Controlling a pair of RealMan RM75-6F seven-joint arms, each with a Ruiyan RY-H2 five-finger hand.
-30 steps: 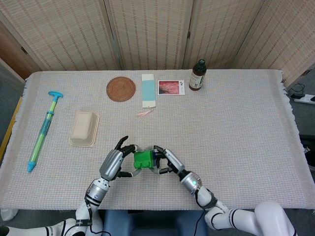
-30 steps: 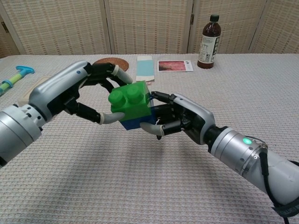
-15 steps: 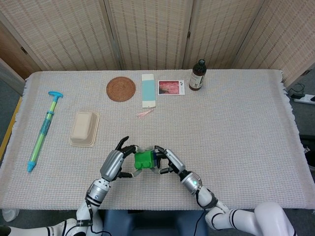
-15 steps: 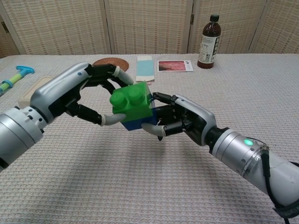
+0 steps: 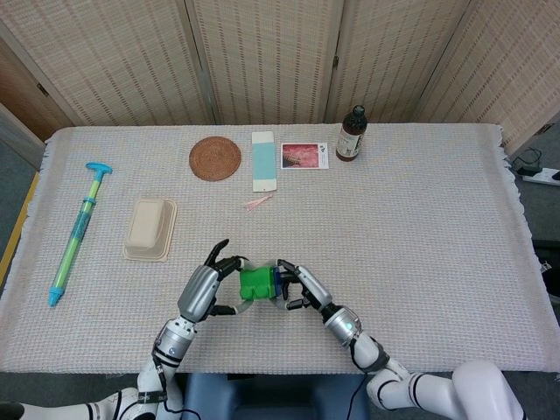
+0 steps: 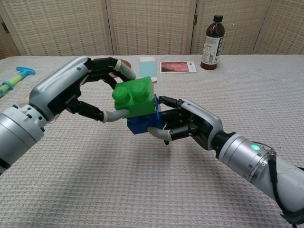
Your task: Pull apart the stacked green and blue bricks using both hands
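1. Woven grey-beige cloth covers the worktop (image 5: 420, 227), which runs the full width of the head view in front of folding wicker screens (image 5: 262, 52).
2. Left hand (image 6: 83, 95), silver and black: its fingers (image 6: 118, 71) curl over the top and near side of the green brick, gripping it above the cloth.
3. Right hand (image 6: 190, 124), silver and black: its fingers (image 6: 159, 133) wrap the blue brick from the right and from beneath, holding it.
4. Green brick (image 6: 135, 97): two round studs on top, tilted, sitting on the blue brick; in the chest view its right end appears lifted, though whether the two have fully parted cannot be told.
5. Blue brick (image 6: 140, 123): under the green one, held near the front edge of the worktop, clear of the cloth.
6. Blue and green pump toy (image 5: 77, 232): lies lengthwise near the left edge.
7. Beige moulded tray (image 5: 150, 229): just right of the pump toy.
8. Round brown woven coaster (image 5: 214, 158): far side, left of centre.
9. Pale blue and white card (image 5: 263, 161): just right of the coaster.
10. Dark bottle (image 5: 351, 135): upright at the far side, white label.
11. Photo card (image 5: 304, 156): between the pale card and the bottle.
12. Small pink scrap (image 5: 256, 203): near the pale card's lower end.
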